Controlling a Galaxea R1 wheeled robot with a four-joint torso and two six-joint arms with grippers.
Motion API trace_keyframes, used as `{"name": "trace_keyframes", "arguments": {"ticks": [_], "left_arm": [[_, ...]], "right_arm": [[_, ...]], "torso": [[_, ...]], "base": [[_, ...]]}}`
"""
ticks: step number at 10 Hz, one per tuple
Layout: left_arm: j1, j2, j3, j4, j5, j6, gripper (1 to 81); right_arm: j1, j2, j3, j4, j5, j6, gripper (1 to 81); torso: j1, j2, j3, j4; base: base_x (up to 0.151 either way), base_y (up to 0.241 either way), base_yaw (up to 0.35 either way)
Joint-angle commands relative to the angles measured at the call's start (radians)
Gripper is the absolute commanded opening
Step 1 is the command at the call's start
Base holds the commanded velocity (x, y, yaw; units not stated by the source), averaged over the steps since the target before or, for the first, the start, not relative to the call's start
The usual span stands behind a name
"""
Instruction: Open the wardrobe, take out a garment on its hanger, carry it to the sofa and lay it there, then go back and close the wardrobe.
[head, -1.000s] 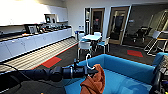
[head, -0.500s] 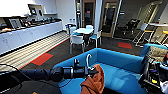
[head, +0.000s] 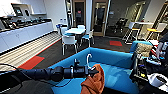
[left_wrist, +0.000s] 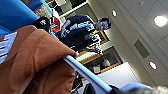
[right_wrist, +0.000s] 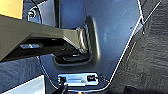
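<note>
Above the sofa (head: 117, 71), in the head view, the left arm is held out level from nine o'clock, and the left tool (head: 93, 70) is closed on the hanger (head: 88, 60). The white hook is seen standing upright above the tool, while the garment (head: 93, 81) hangs below it in an orange fold, towards six o'clock. Held out this way, the cloth appears to be kept clear of the floor and near the blue seat where it is to be laid. Beyond the sofa back, towards twelve o'clock, a small white table with chairs (head: 75, 33) is seen, and a long kitchen counter (head: 22, 33) runs along the wall at ten o'clock. At three o'clock, a person beside equipment is partly seen.

From the left wrist, the garment (left_wrist: 32, 65) is shown large and close, draped over a thin white bar of the hanger (left_wrist: 85, 72); a patch of the sofa (left_wrist: 15, 15) lies behind it, with a person (left_wrist: 80, 32) beyond.

From the right wrist, a grey robot panel is seen against dark carpet (right_wrist: 152, 57). The right tool is open.
</note>
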Motion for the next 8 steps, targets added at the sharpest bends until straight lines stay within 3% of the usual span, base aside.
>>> {"name": "trace_keyframes", "arguments": {"ticks": [1, 8], "left_arm": [[-0.161, -0.022, 0.038, 0.020, -0.097, 0.001, 1.0], [-0.153, -0.031, 0.032, 0.022, -0.096, 0.001, 1.0]], "right_arm": [[0.014, -0.004, 0.006, -0.009, -0.057, -0.002, 81.1], [0.012, -0.003, 0.006, -0.011, -0.057, -0.002, 81.1]], "torso": [[0.000, 0.000, 0.000, 0.000], [0.000, 0.000, 0.000, 0.000]], "base": [[0.000, 0.000, -0.236], [0.000, 0.000, -0.235]]}}
